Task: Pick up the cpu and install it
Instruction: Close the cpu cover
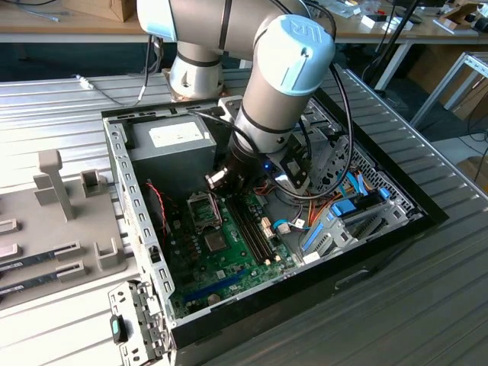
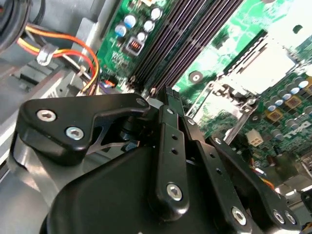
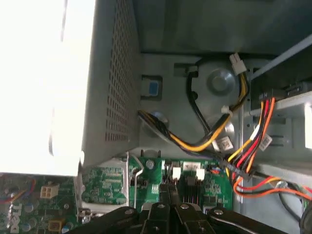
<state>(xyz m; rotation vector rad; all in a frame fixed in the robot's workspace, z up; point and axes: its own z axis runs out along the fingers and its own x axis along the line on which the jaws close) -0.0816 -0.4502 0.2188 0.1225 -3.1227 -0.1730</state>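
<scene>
- Silver-grey and pale, a flat square sits inside the metal socket (image 2: 229, 95) on the green board (image 2: 243, 19) in the second wrist view. I think this is the cpu (image 2: 265, 63), but the light is too bright there to be sure.
- The gripper (image 2: 169, 95) hangs inside the open computer case (image 1: 381, 252), low over the board. It is near the socket, with the long dark slots (image 2: 195, 34) just beside it.
- The gripper is closed, and it holds nothing.
- I think the cpu is light, thin and stiff. Its metal top looks smooth, so it may slip.
- It is likely easy to hurt. It is best held by two side edges and kept flat, never by the underside.
- The grey box (image 1: 171, 156) has a white label (image 1: 177, 136) on top. The writing on it is too small to read.
- Little white tags (image 3: 224, 144) hang on the coloured wires (image 3: 195, 144). I cannot read them either.
</scene>
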